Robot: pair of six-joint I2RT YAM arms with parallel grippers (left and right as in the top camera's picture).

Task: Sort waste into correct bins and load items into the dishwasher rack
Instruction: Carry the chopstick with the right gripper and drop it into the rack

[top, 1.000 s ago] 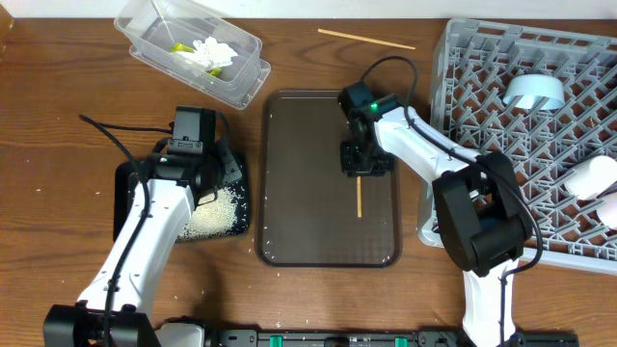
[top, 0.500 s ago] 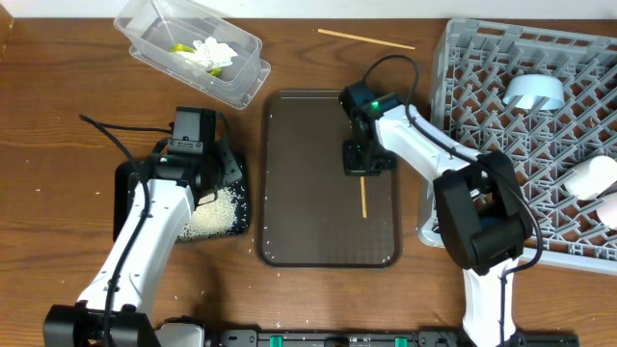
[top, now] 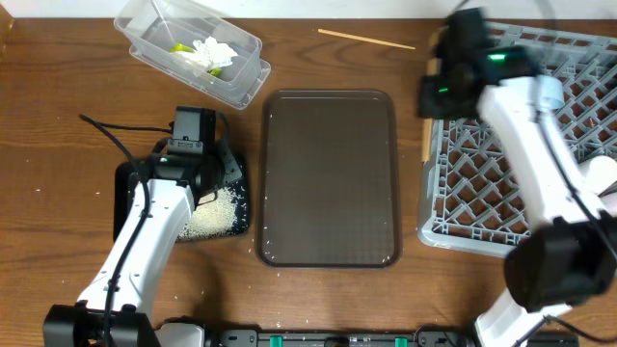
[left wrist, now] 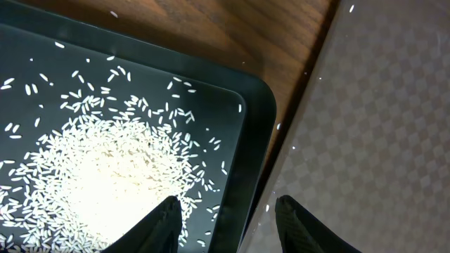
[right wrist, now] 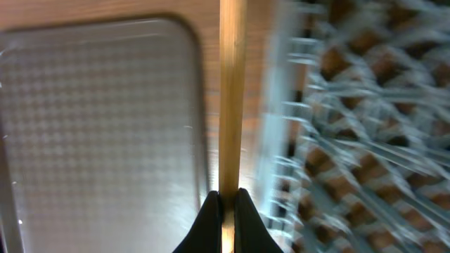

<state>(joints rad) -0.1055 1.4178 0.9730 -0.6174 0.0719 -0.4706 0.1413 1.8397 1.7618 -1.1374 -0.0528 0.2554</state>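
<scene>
Right gripper (right wrist: 226, 204) clenched on one wooden chopstick (right wrist: 232, 84), gripped near its middle, stick pointing to 12 in the wrist view. It hangs over the gap between the brown serving tray (top: 328, 178) and the grey rack (top: 482, 193) at the tray's 3 o'clock.

Left gripper (left wrist: 228, 221) fingers apart, nothing between, above the black tray (left wrist: 259, 105) rim at 9 o'clock; rice (left wrist: 105, 176) piled inside.

Second chopstick (top: 366, 39) lies on the table at 12. Clear tub (top: 154, 24) at 11 holds the tissue (top: 207, 53) and wrapper (top: 180, 47).
</scene>
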